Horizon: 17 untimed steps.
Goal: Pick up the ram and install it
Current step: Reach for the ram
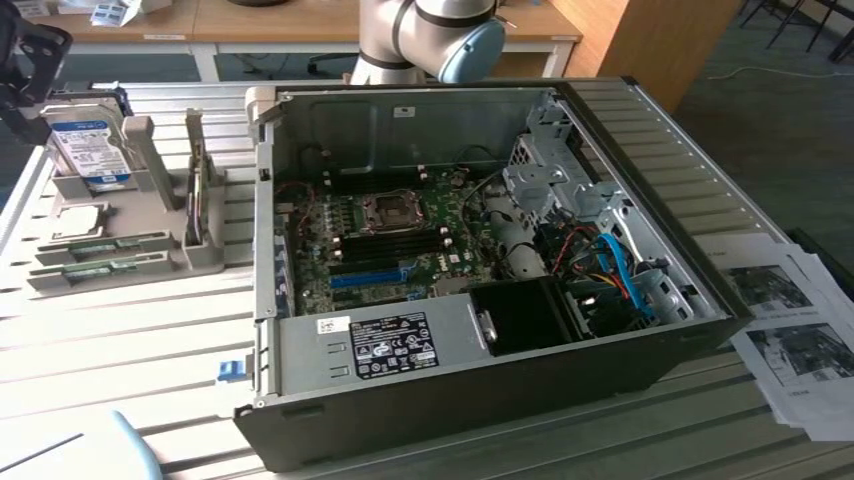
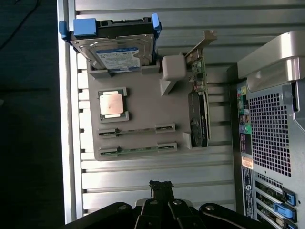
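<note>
my claw (image 2: 162, 187) is clenched on nothing, tips pressed together, hanging above the slatted table (image 2: 157, 176). nearest to it is the grey tray (image 2: 143, 102). on the side of the tray closest to me lie the ram (image 2: 137, 130) and a second stick (image 2: 138, 150), side by side and apart from my claw. each stands on its long edge, with small blocks holding only its ends; i judge that leaves the middle bare for a pinch. further out sit one cpu (image 2: 113, 104) flat in its frame, one drive (image 2: 116, 50) propped in a cradle and one card (image 2: 199, 117) on edge. so: two sticks, one of every other part. beside the tray the case (image 1: 467, 410) lies on its side, open, likely so the board (image 1: 400, 240) faces up for loading.
</note>
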Each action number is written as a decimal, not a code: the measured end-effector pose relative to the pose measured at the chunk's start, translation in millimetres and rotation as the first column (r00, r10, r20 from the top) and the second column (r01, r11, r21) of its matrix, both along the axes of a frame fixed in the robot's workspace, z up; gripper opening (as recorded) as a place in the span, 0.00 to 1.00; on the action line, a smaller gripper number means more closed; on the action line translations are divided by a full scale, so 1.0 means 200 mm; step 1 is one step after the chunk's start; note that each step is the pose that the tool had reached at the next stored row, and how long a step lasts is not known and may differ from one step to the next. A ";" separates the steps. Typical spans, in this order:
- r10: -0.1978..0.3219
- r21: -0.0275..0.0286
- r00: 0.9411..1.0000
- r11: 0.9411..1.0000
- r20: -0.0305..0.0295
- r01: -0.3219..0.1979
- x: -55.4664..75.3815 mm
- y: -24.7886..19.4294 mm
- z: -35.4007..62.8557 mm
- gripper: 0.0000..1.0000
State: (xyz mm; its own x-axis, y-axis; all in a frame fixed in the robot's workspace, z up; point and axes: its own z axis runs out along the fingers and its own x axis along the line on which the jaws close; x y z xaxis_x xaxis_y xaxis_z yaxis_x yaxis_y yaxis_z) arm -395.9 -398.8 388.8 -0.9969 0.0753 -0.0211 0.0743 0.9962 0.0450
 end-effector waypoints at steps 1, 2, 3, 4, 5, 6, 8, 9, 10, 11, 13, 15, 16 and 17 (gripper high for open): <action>0.000 0.000 1.000 1.000 0.000 0.000 0.00 0.000 0.000 0.09; 0.000 0.000 1.000 1.000 -0.001 0.000 0.00 0.000 0.000 0.09; 0.000 0.000 1.000 1.000 -0.001 0.000 -0.01 0.000 0.000 0.09; 0.000 0.000 1.000 1.000 -0.001 0.000 -0.01 0.000 0.000 0.09; 0.000 0.000 1.000 1.000 -0.001 0.000 -0.01 0.000 0.000 0.09; 0.000 0.000 1.000 1.000 -0.001 0.000 -0.01 0.000 0.000 0.09; 0.000 0.000 1.000 1.000 -0.001 0.000 -0.01 0.000 0.000 0.09; 0.000 0.000 1.000 1.000 -0.001 0.000 -0.01 0.000 0.000 0.09; 0.000 0.000 1.000 1.000 -0.001 0.000 -0.01 0.000 0.000 0.09; 0.000 0.000 1.000 1.000 -0.001 0.000 -0.01 0.000 0.000 0.09; 0.000 0.000 1.000 1.000 -0.001 0.000 -0.01 0.000 0.000 0.09; 0.000 0.000 1.000 1.000 -0.001 0.000 -0.01 0.005 -0.001 0.09; 0.000 0.000 1.000 1.000 -0.001 0.000 -0.01 0.010 -0.003 0.09; 0.000 0.000 1.000 1.000 -0.001 0.000 -0.01 0.017 -0.004 0.09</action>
